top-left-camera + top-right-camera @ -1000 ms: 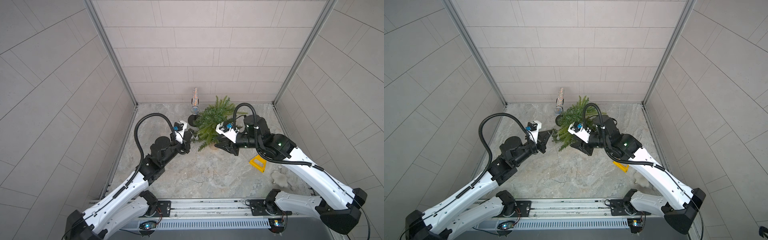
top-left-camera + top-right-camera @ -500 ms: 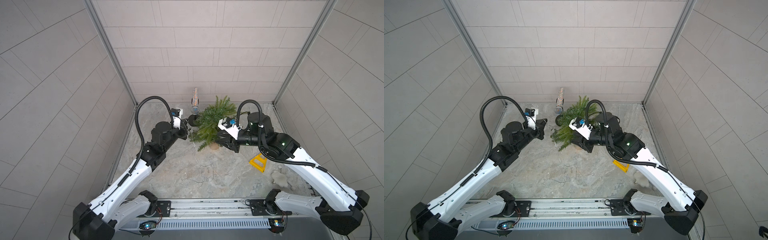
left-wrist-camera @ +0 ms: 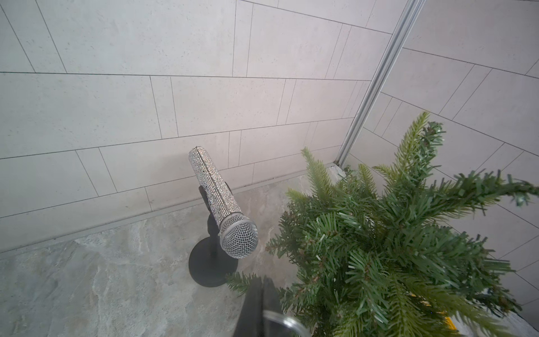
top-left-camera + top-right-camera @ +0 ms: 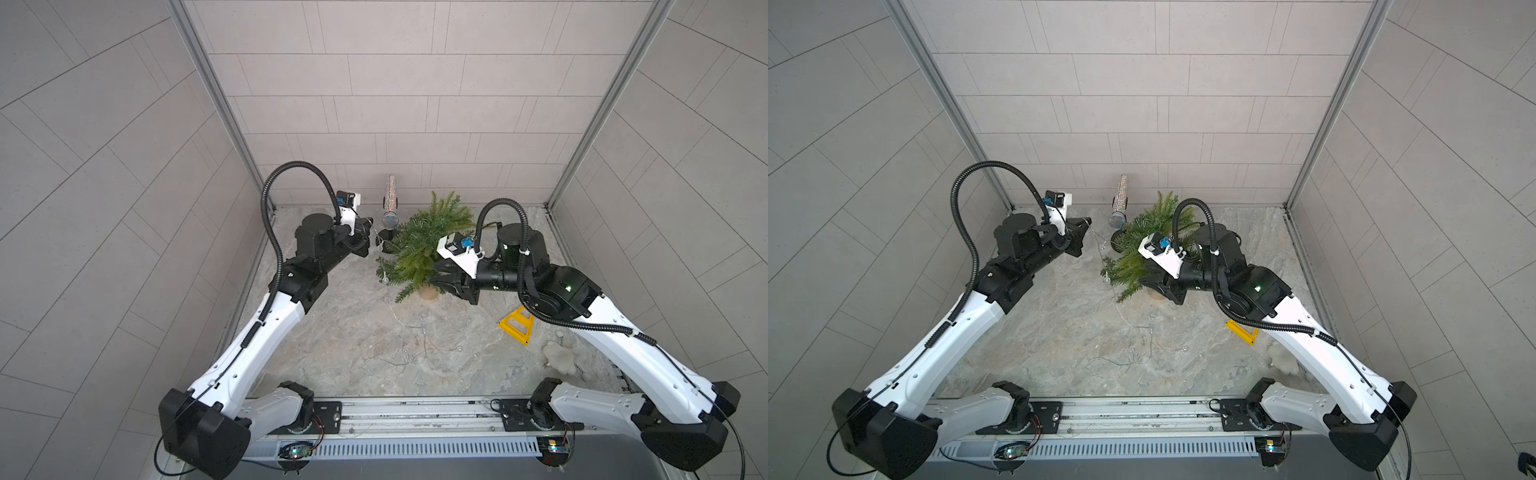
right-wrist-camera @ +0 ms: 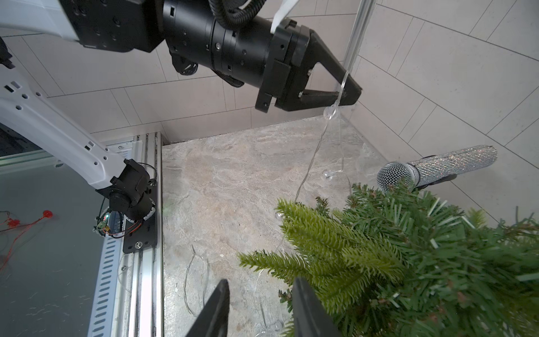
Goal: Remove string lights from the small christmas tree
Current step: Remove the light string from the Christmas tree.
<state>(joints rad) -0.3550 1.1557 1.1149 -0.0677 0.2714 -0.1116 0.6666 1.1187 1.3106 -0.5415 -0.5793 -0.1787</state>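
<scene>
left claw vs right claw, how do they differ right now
Jaws: the left claw is shut, while the right claw has its jaws apart.
Load: the left claw pinches the string lights, which hang down from it. The right claw holds nothing visible.
Place: the left claw sits high beside the small christmas tree, and the right claw sits just as high beside it.
Both are black two-finger claws.

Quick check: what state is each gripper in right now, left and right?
Left gripper: closed, holding the string lights.
Right gripper: open, nothing between its jaws, next to the small tree.
</scene>
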